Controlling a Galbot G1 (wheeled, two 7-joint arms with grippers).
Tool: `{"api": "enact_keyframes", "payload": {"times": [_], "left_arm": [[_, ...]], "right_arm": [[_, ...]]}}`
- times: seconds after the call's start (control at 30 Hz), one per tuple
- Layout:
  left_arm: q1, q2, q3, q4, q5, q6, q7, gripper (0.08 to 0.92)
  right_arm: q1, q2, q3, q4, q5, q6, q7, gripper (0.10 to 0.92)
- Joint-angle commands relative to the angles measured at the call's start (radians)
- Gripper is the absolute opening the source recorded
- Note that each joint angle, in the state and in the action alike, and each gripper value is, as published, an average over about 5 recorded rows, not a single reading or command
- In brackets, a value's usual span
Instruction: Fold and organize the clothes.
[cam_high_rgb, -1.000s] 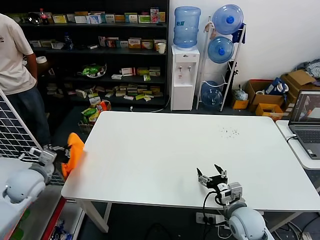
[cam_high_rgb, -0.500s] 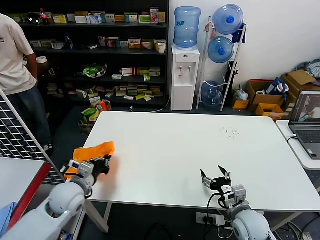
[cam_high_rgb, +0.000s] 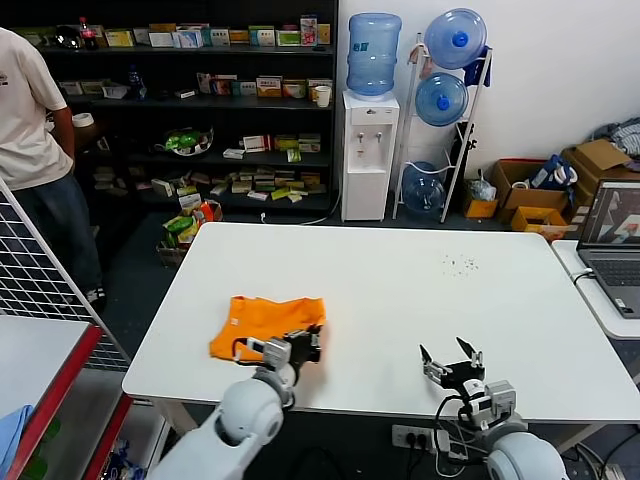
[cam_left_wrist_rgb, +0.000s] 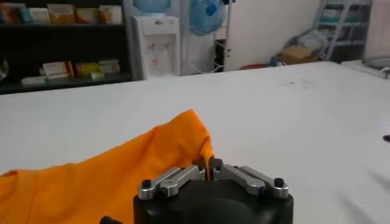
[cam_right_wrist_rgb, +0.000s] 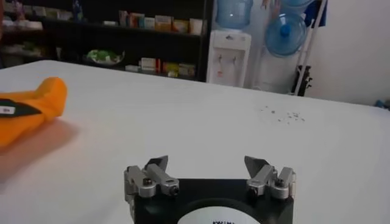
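Observation:
The bright orange T-shirt (cam_high_rgb: 262, 322) lies folded on the white table (cam_high_rgb: 400, 290) near its front left. My left gripper (cam_high_rgb: 308, 341) is shut on the shirt's right edge; in the left wrist view the fabric (cam_left_wrist_rgb: 116, 173) is pinched between the closed fingers of that gripper (cam_left_wrist_rgb: 208, 165). The shirt's lettering is hidden. My right gripper (cam_high_rgb: 452, 356) is open and empty above the table's front edge at the right, apart from the shirt. In the right wrist view it (cam_right_wrist_rgb: 207, 163) stands wide open, with the shirt (cam_right_wrist_rgb: 30, 109) far off.
A person in a cream T-shirt (cam_high_rgb: 25, 110) stands at the back left by the shelves. A wire rack (cam_high_rgb: 40, 280) and a light blue cloth (cam_high_rgb: 12, 425) are at the left. A laptop (cam_high_rgb: 612, 235) sits on a side table at the right.
My left gripper has carried the orange T-shirt from beyond the table's left edge rightward onto the table. My right gripper has drifted slightly right and toward the front edge, still open.

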Motion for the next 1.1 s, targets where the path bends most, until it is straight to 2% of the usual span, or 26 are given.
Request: {"api": "enact_keyframes", "payload": {"times": [0.03, 0.17, 0.3, 0.4, 0.5, 0.67, 0.77, 0.87, 0.97, 1.1], "left_arm": [[-0.085, -0.381, 0.103, 0.208, 0.036, -0.075, -0.051, 0.115], [-0.1, -0.429, 0.075, 0.28, 0.035, -0.207, -0.051, 0.124], [-0.093, -0.391, 0.066, 0.272, 0.052, -0.344, -0.014, 0.198], [-0.058, -0.293, 0.065, 0.208, 0.068, -0.402, 0.019, 0.285], [0.004, -0.164, 0.029, 0.134, 0.098, -0.458, 0.042, 0.371], [0.141, 0.064, -0.115, 0.044, 0.151, -0.581, 0.059, 0.519], [0.21, 0.129, -0.215, 0.024, 0.193, -0.612, 0.068, 0.605], [0.262, 0.135, -0.311, 0.025, 0.265, -0.603, 0.09, 0.692], [0.289, 0.097, -0.4, 0.044, 0.33, -0.594, 0.105, 0.771], [0.316, 0.042, -0.486, 0.07, 0.433, -0.624, 0.127, 0.818]], "right_arm": [[-0.041, -0.007, 0.041, 0.003, -0.001, 0.002, 0.004, 0.823], [-0.032, -0.003, 0.044, -0.005, -0.003, 0.004, 0.01, 0.823], [-0.027, 0.0, 0.052, -0.007, -0.017, 0.008, 0.008, 0.823], [-0.026, 0.008, 0.065, -0.008, -0.033, 0.012, -0.002, 0.823], [-0.02, 0.029, 0.086, -0.013, -0.056, 0.023, -0.027, 0.823], [0.014, 0.091, 0.128, -0.029, -0.103, 0.04, -0.072, 0.823], [0.042, 0.144, 0.153, -0.039, -0.149, 0.052, -0.104, 0.823], [0.062, 0.196, 0.186, -0.047, -0.197, 0.064, -0.149, 0.823], [0.071, 0.244, 0.238, -0.053, -0.248, 0.077, -0.207, 0.823], [0.067, 0.294, 0.305, -0.053, -0.305, 0.092, -0.269, 0.823]]}}
